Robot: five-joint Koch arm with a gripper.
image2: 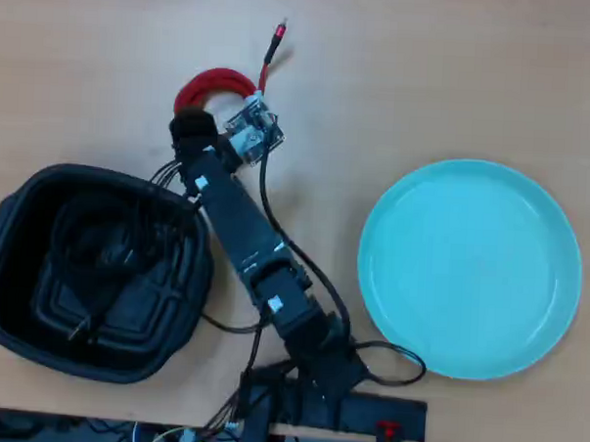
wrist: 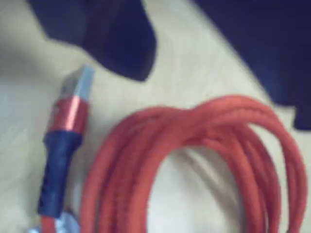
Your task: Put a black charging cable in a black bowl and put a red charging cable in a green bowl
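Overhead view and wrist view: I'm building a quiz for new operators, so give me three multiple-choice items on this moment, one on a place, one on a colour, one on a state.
1. Where is the red charging cable?
A. On the bare table beyond the arm
B. In the green bowl
C. In the black bowl

2. What colour is the grip behind the plug's red collar in the wrist view?
A. White
B. Dark blue-black
C. Green

3. What does the green bowl hold?
A. The red cable
B. A black cable
C. Nothing

Key: 1 A, the coil lies on wood. 2 B, the sleeve is dark. 3 C, its surface is bare.
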